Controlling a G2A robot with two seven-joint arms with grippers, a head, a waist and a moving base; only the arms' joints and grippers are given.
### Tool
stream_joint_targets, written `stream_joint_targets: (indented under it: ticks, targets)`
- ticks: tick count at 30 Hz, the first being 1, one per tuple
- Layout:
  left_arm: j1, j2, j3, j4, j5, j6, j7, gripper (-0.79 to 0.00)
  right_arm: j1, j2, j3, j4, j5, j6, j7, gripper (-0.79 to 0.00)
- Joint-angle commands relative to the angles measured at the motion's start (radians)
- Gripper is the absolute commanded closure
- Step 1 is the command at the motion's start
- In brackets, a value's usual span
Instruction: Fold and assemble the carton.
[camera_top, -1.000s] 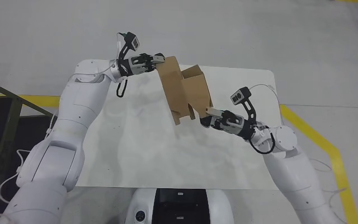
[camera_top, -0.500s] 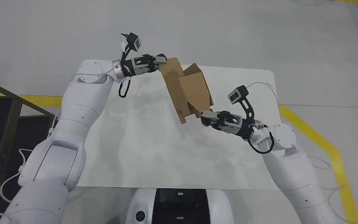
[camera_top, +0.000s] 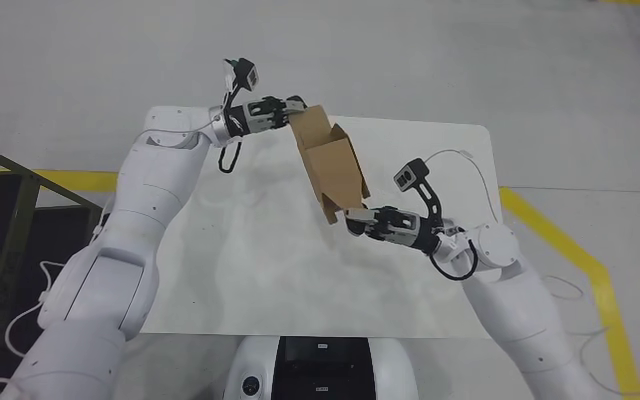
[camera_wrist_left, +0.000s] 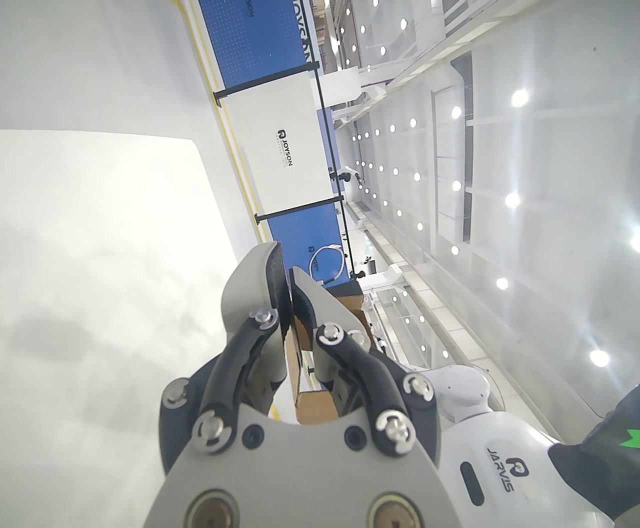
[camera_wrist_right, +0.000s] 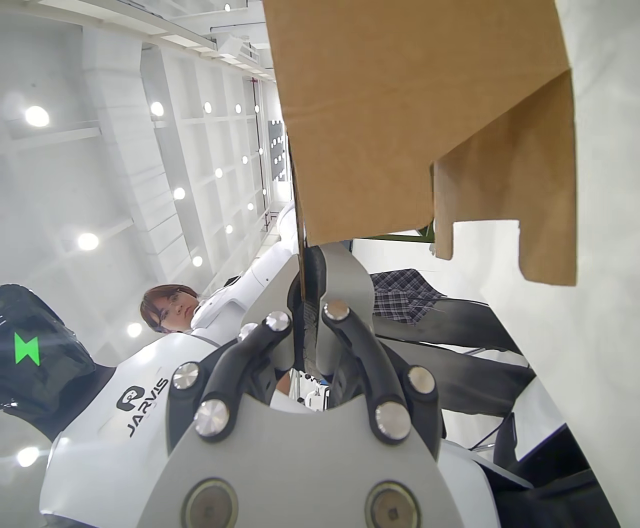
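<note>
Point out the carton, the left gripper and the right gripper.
carton (camera_top: 338, 168): top view, broad side panel.
left gripper (camera_wrist_left: 286, 266): left wrist view, between fingertips clamping the carton's edge.
right gripper (camera_wrist_right: 306, 270): right wrist view, between fingertips clamping a carton panel.

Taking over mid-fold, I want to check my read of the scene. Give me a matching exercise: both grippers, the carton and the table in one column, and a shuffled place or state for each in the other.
Things:
1. left gripper
2. right gripper
3. carton
4. table

Places or states:
A. white surface beneath the carton
B. shut on the carton's edge nearer the robot
C. brown, gripped at two ends
D. shut on the carton's edge farther from the robot

Pairs: 1-D; 2-B; 3-C; 4-A
</note>
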Motion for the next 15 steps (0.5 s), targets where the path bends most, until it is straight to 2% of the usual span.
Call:
stream_joint_targets:
  ticks: [1,5,6,7,8,9,15]
  targets:
    - [-0.001,-0.002,0.001,0.003,0.0,0.0,-0.002,0.0,-0.002,0.0,-0.002,-0.001,-0.006,0.0,-0.004,0.0]
    - [-0.003,-0.004,-0.003,0.011,-0.002,-0.004,-0.008,0.0,-0.005,0.0,-0.001,-0.005,-0.017,-0.005,-0.014,0.0]
    - [-0.004,-0.003,-0.006,0.015,-0.004,-0.004,-0.009,-0.099,-0.007,0.001,0.001,-0.006,-0.017,-0.006,-0.016,0.0]
    - [-0.005,-0.003,-0.008,0.018,-0.005,-0.003,-0.013,-0.286,-0.008,0.001,0.003,-0.007,-0.016,-0.007,-0.017,0.0]
    - [-0.006,-0.002,-0.012,0.022,-0.005,-0.002,-0.015,-0.554,-0.01,0.001,0.006,-0.008,-0.016,-0.008,-0.018,0.0]
    - [-0.007,-0.001,-0.016,0.025,-0.006,-0.001,-0.016,-0.785,-0.011,0.002,0.009,-0.009,-0.016,-0.008,-0.017,0.0]
    - [-0.009,0.009,-0.044,0.044,-0.012,0.003,-0.042,-0.785,-0.014,0.006,0.026,-0.012,-0.016,-0.011,-0.006,0.0]
